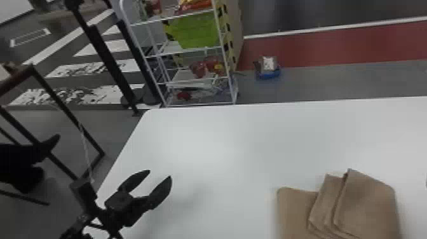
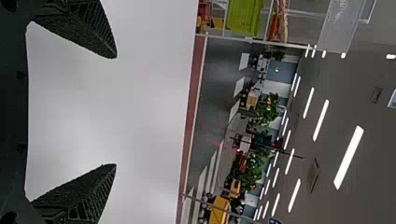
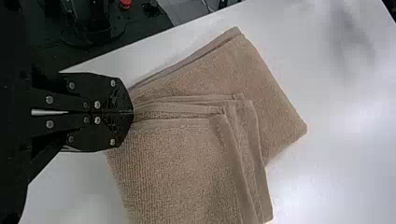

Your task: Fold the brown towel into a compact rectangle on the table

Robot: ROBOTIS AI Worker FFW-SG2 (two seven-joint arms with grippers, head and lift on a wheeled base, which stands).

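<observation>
My right hand [image 3: 133,112] is closed, and I judge it has the brown towel [image 3: 182,172] pinched where the layers gather. The towel lies on the worktop [image 1: 222,143], its upper layers askew over the lower fold. To do this fold well, I should grip all the loose layers, lift only a little, and bring them round until their hems run along the fold beneath, then lower them before letting go; pulling hard could drag the bottom out of line. The towel sits near the worktop's edge on my body side, so I'd swing outward, where there's open room. My left hand [image 1: 160,173] hangs spread wide near the worktop's left edge, well apart from the towel.
</observation>
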